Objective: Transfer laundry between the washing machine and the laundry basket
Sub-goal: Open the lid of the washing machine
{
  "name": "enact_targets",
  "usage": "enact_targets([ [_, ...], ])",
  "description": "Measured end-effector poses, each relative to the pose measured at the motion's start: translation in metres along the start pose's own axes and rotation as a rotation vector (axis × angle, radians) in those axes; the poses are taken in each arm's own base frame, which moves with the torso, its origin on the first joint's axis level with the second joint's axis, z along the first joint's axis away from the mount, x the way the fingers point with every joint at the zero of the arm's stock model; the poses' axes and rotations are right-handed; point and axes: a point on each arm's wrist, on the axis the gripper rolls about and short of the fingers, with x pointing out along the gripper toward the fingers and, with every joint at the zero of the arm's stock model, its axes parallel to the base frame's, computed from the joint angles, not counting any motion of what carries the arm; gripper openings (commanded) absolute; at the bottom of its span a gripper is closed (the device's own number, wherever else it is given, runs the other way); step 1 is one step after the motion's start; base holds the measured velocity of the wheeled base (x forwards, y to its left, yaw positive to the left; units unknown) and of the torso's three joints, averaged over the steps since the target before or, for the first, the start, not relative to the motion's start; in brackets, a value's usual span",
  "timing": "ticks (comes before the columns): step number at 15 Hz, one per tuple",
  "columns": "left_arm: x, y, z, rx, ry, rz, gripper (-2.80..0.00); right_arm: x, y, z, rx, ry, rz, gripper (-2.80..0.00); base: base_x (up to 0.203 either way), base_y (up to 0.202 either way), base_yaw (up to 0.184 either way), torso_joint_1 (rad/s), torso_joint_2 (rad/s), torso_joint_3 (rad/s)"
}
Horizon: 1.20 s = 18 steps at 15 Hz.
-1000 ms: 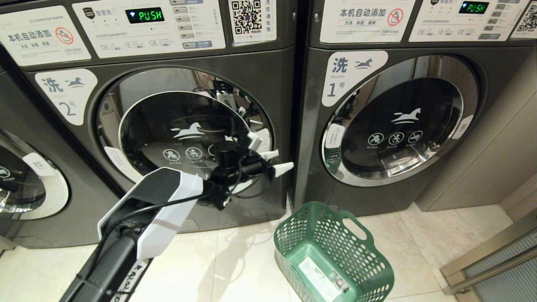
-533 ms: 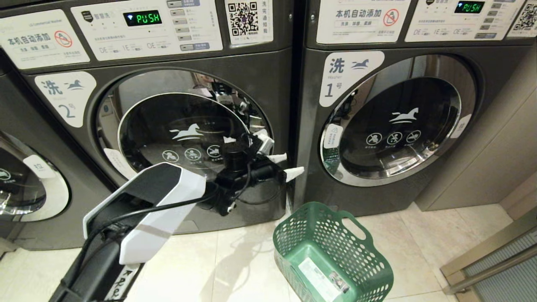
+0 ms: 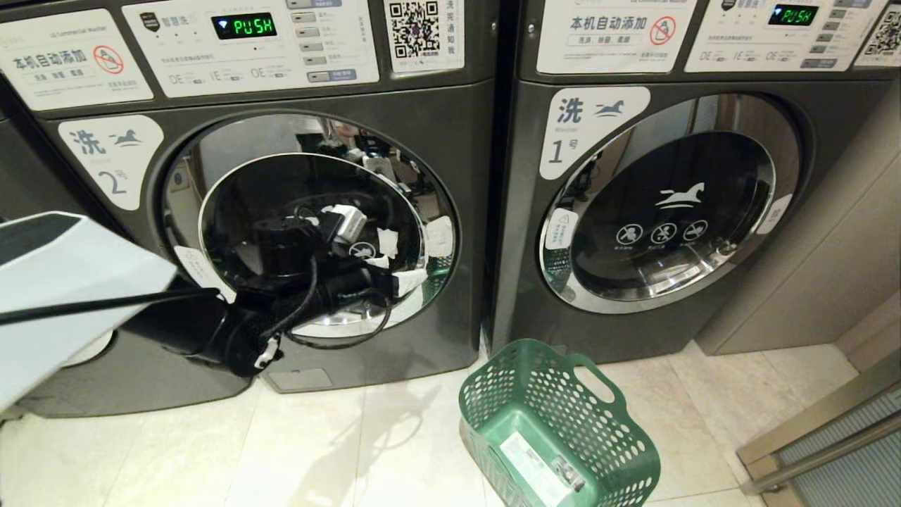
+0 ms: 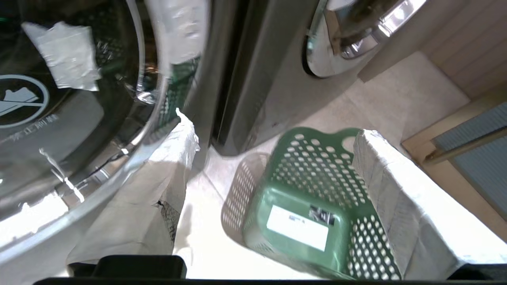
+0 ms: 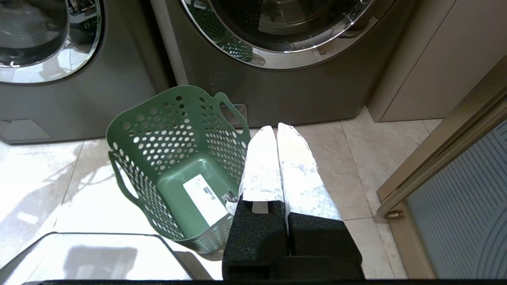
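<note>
The washing machine [image 3: 422,134] marked 2 stands at the left with its round chrome-rimmed glass door [image 3: 232,211] closed. My left gripper [image 3: 401,271] hovers in front of the lower right of that door, open and empty. In the left wrist view its white-wrapped fingers [image 4: 174,158] spread wide, and between them the green laundry basket [image 4: 309,206] shows on the floor. The basket [image 3: 559,422] stands before the gap between the two machines, holding only a white label. My right gripper [image 5: 277,126] hangs shut and empty just right of the basket [image 5: 178,158]. The laundry is out of view.
The like machine marked 1 [image 3: 669,204] stands to the right, door closed. Beyond it are a beige cabinet side [image 3: 845,246] and a metal door frame [image 3: 823,436]. Pale floor tiles [image 3: 366,451] lie in front of the machines.
My left arm has swung left and drawn back, carrying the open gripper from the door's right edge to in front of the glass. The basket and the right arm have not moved.
</note>
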Motion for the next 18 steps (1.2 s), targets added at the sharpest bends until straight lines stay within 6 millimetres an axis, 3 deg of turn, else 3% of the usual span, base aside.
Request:
enact_targets([
  [3,-0.030,-0.005,0.017,-0.014,0.043,0.146,0.00,0.000,0.000,0.000,0.000,0.000,-0.001,-2.80,0.000,0.000,0.000,0.000,0.00,0.000],
  [8,-0.059,-0.010,0.026,-0.006,0.023,0.186,0.00,0.000,0.000,0.000,0.000,0.000,0.000,-2.80,0.000,0.000,0.000,0.000,0.00,0.000],
  [18,-0.084,0.005,0.000,0.050,0.068,0.270,0.00,0.000,0.000,0.000,0.000,0.000,0.000,-2.80,0.006,0.000,0.000,0.000,0.00,0.000],
])
